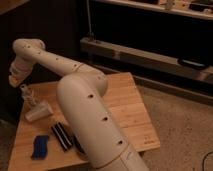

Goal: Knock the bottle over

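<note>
Arm: large cream-white jointed arm entering from the bottom of the view, rising over the table's middle, bending at a rounded elbow, then reaching back and left to a second bend near the upper left.
Wrist section: turns downward from that upper-left bend, pointing toward the table's far-left corner.
Gripper: at the far left edge of the table, held above the surface, just above and left of the bottle; fingers drawn together, nothing seen between them.
Bottle: small, slim, whitish, with a narrow neck and small cap; standing upright near the table's far-left corner, directly below and slightly right of the gripper. Contact between the two cannot be confirmed.
White cup: wider tapered item lying on its side just in front and right of the bottle, its base end close to the bottle. Contents not discernible.
Blue object: small, bright blue, lying flat near the table's front-left edge, well apart from the bottle.
Dark striped object: flat black item with light stripes, lying just right of the blue object, just left of the arm's lower segment.
Table: light wooden top with plank grain; right half bare.
Obstructions: the arm's lower segment hides the table's front-middle area.
Surroundings: dark shelving behind the table; speckled floor to the right.
</note>
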Motion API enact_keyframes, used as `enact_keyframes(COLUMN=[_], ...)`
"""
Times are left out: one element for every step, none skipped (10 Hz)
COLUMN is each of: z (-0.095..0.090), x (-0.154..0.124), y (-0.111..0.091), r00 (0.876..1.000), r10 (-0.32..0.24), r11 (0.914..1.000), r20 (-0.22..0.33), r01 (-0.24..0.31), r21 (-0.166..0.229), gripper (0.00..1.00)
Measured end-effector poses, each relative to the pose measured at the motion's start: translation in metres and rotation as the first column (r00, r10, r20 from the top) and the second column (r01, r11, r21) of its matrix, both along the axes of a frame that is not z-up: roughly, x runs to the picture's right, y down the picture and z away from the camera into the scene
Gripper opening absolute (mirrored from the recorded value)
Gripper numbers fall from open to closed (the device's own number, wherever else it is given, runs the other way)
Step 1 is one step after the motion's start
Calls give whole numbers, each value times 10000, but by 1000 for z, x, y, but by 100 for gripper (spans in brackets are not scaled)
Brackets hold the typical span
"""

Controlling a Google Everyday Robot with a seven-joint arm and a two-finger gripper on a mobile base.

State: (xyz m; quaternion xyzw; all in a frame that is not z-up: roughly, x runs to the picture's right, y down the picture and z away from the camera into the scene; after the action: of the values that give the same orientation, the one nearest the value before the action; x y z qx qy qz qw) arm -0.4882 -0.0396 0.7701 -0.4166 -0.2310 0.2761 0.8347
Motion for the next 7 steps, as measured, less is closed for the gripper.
enact_keyframes(z=[2, 3, 3, 4, 4, 4, 4], x=[2, 4, 7, 13, 17, 23, 30], y=[-2, -3, -5, -8, -8, -9, -9], r00=[9999, 9997, 9994, 9990, 9987, 9980, 9974], r10=[-82, -187, -324, -418, -492, -599, -695], r11=[9999, 9998, 9994, 9990, 9987, 9982, 9976], r20=[-78, -127, -143, -148, -157, -178, -209], r01=[83, 188, 326, 420, 494, 601, 696], r21=[63, 105, 131, 133, 118, 85, 57], gripper=[0, 0, 0, 0, 0, 0, 0])
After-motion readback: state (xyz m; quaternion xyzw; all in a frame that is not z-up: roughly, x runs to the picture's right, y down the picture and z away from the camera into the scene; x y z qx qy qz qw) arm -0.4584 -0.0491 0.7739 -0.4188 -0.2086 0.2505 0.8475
